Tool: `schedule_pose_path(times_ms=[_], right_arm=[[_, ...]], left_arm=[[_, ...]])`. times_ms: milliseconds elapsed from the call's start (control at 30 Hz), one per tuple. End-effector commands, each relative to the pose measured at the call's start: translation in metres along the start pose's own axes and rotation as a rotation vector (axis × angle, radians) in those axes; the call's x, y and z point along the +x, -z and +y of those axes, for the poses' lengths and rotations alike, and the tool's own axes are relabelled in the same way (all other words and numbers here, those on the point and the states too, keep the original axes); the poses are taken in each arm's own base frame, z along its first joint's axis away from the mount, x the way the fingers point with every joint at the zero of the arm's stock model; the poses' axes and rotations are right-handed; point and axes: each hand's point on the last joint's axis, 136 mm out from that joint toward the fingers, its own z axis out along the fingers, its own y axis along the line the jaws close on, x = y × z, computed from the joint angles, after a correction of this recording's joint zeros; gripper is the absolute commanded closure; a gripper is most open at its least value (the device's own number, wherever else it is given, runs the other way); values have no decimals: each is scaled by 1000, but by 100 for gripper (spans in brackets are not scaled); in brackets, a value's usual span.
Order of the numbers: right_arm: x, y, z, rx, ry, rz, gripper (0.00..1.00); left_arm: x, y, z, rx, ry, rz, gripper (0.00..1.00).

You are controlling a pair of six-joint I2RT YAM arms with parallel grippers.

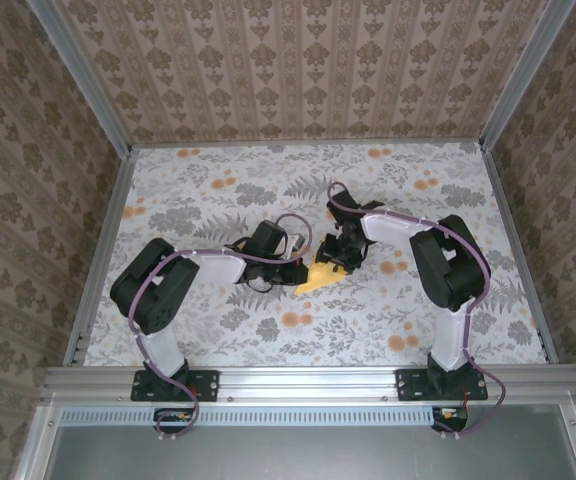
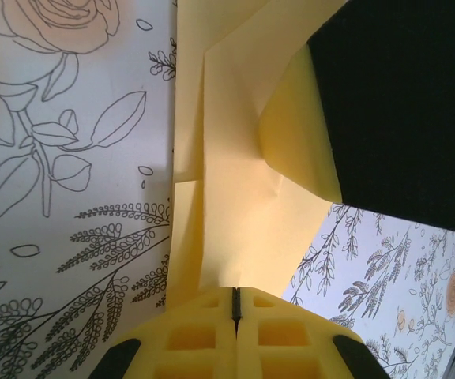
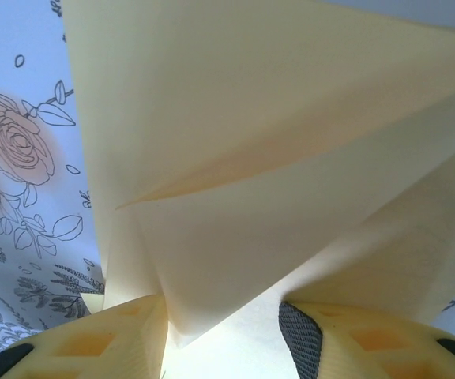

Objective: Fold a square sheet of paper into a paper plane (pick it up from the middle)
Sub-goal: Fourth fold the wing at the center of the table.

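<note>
though the left gripper clamps the folded paper sheet, the right gripper straddling it is not gripping yet.

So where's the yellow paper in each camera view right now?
Top external: yellow paper at mid-table, between left gripper and right gripper.
Left wrist: centre strip, rising from the shut left gripper.
Right wrist: across top and middle, dipping between the right gripper's spread fingers.
Shared landmark: the floral tablecloth, left of the paper in both wrist views.
</note>
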Motion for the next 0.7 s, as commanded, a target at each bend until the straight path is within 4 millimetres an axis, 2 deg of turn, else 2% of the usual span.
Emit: schedule_pose_path(times_ms=[0, 467, 667], right_arm=[[20, -43, -76, 308, -24, 73, 49], [18, -52, -79, 364, -28, 71, 42], [18, -54, -79, 363, -34, 74, 42]], left_arm=[[-3, 1, 0, -3, -4, 4, 95], [-27, 11, -19, 90, -15, -86, 93], [-25, 5, -18, 104, -2, -72, 93]])
